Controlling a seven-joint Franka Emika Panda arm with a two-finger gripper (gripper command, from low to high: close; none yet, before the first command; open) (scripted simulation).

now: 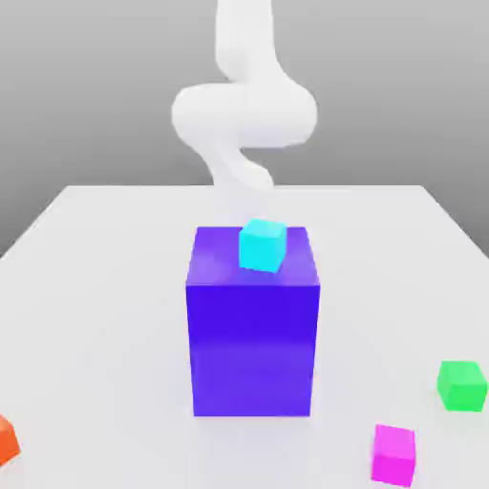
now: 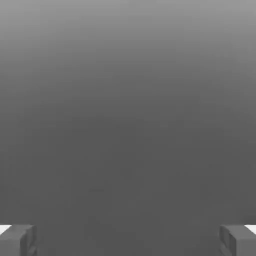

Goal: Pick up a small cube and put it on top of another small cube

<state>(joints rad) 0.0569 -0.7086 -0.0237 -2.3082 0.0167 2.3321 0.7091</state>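
**Four small cubes around one big block**

Four small cubes show in the exterior view. A cyan cube (image 1: 262,244) sits on top of the big blue-purple block (image 1: 253,334), nearer its front edge. The small magenta cube (image 1: 393,453) rests on the white table (image 1: 105,287), near the front and toward the exterior view's right, well apart from the block. A green cube (image 1: 462,385) lies just beyond it, further to that side. An orange cube (image 1: 6,439) sits at the front, cut off by the exterior view's left edge. Behind the block rises the white arm (image 1: 244,105).

From the hand view come the two grey fingertips (image 2: 18,240) of the gripper (image 2: 128,241), spread wide with nothing between them, against a plain grey backdrop.
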